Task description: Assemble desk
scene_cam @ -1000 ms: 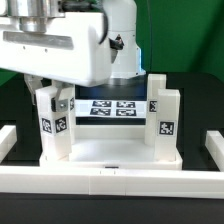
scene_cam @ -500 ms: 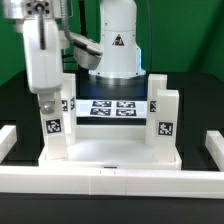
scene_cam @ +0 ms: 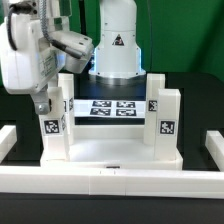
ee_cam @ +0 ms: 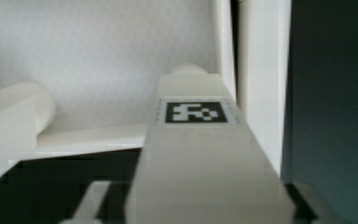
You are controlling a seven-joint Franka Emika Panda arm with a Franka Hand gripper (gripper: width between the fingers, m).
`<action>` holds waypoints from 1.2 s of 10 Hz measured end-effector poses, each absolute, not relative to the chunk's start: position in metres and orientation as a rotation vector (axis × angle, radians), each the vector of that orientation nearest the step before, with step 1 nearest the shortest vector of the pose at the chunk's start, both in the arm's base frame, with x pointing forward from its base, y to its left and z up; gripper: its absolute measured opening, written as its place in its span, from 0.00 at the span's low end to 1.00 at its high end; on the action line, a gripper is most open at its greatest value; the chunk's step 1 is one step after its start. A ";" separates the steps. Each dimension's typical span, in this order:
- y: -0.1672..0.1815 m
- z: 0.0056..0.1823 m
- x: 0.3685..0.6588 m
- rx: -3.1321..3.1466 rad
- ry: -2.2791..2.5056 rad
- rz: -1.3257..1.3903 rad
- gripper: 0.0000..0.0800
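The white desk panel [scene_cam: 110, 152] lies on the black table with its four tagged legs standing up in its corners. The front-left leg [scene_cam: 53, 128] is under my gripper [scene_cam: 42, 100], whose hand is turned. In the wrist view this leg [ee_cam: 197, 150] runs straight between my fingers [ee_cam: 101, 197]. The jaws are closed on its top. The front-right leg [scene_cam: 167, 120] and the two back legs [scene_cam: 155, 95] stand free.
The marker board [scene_cam: 110, 107] lies flat behind the desk, between the back legs. Long white rails [scene_cam: 110, 182] frame the black surface in front and at both sides. The robot's base [scene_cam: 117, 45] stands at the back.
My hand has turned with the front-left leg and swung toward the exterior view's left. The desk and its other legs have stayed in place.
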State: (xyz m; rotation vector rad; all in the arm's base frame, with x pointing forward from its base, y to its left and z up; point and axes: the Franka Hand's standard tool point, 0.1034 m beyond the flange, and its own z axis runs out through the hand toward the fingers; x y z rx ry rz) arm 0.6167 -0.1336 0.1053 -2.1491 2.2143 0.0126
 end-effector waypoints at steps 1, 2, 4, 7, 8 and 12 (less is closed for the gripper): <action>-0.134 0.104 0.616 -2.182 2.187 0.012 0.63; -0.134 0.105 0.617 -2.281 2.088 0.007 0.63; -0.133 0.105 0.617 -2.485 1.845 -0.004 0.77; -0.125 0.107 0.623 -2.723 1.470 -0.042 0.81; -0.123 0.107 0.623 -2.791 1.354 -0.047 0.81; -0.119 0.107 0.626 -2.979 0.891 -0.073 0.81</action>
